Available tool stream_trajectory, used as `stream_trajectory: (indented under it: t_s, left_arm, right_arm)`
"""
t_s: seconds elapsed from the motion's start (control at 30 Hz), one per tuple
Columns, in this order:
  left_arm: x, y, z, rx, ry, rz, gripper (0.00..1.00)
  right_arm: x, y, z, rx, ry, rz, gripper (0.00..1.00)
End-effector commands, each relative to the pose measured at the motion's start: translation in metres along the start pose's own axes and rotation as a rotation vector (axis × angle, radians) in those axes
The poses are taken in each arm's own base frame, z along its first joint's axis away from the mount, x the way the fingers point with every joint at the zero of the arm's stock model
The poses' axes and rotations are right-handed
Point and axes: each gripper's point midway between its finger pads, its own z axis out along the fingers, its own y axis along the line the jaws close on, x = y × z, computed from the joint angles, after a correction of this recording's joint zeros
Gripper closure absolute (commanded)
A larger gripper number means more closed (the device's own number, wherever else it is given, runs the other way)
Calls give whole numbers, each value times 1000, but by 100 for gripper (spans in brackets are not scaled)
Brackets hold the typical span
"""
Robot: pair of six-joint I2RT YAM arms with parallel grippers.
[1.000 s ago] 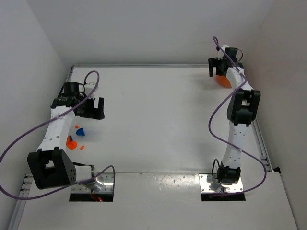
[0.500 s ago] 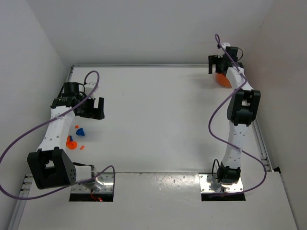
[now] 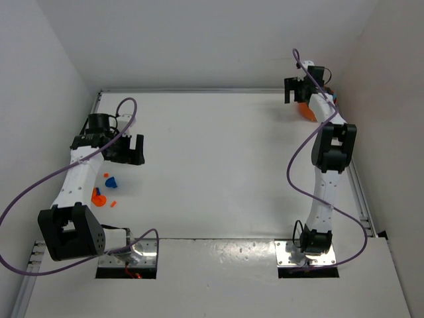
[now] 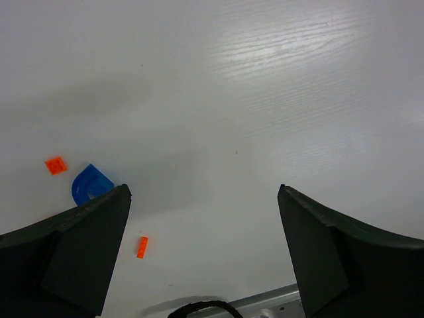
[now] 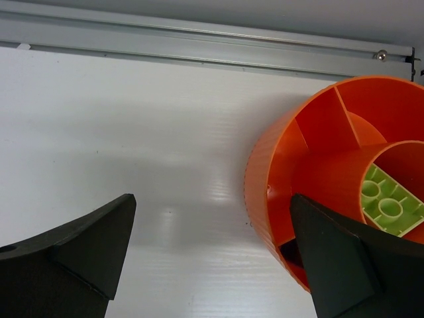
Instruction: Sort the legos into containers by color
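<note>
Loose legos lie on the white table at the left: a blue curved piece (image 3: 110, 180) (image 4: 89, 183), a flat orange square (image 4: 56, 165), a tiny orange brick (image 4: 142, 246) and a bigger orange piece (image 3: 98, 198). My left gripper (image 3: 129, 155) (image 4: 203, 192) hovers open just right of them, with nothing between its fingers. In the far right corner stands the round orange container (image 3: 307, 110) (image 5: 265, 179) with inner divider walls. A yellow-green lego (image 5: 391, 200) lies in its centre cell. My right gripper (image 3: 295, 94) (image 5: 212, 199) hangs open beside the tub's left wall, its right finger overlapping the rim.
A metal rail (image 5: 199, 43) runs along the table's far edge behind the tub. White walls enclose the table on three sides. Purple cables (image 3: 126, 109) loop off both arms. The left arm's link (image 3: 76, 182) lies just left of the legos.
The right gripper has edged slightly left. The left arm and the legos have stayed where they were.
</note>
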Motion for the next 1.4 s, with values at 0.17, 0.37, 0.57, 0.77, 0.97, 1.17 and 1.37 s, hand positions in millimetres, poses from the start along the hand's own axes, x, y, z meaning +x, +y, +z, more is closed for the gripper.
stream_trajectory:
  t_s: [0.17, 0.37, 0.57, 0.77, 0.97, 1.17, 1.37]
  left_arm:
    - [-6, 1, -1, 4, -26, -12, 0]
    - [-2, 1, 1, 6, -18, -15, 0]
    - [-4, 1, -1, 4, -26, -12, 0]
    - [0, 0, 0, 6, -18, -15, 0]
    - [-2, 1, 1, 4, -26, -12, 0]
    - [-2, 1, 1, 4, -26, -12, 0]
    - [-2, 1, 1, 4, -26, -12, 0]
  right_arm:
    - [-13, 5, -2, -22, -33, 12, 0]
    - [5, 9, 0, -42, 13, -17, 0]
    - [7, 10, -4, -55, 31, -48, 0]
    - [12, 6, -10, -57, 70, -108, 0]
    - [14, 0, -19, -43, 98, -174, 0]
    - [19, -19, -26, 0, 132, -208, 0]
    - [24, -28, -37, 20, 145, -235, 0]
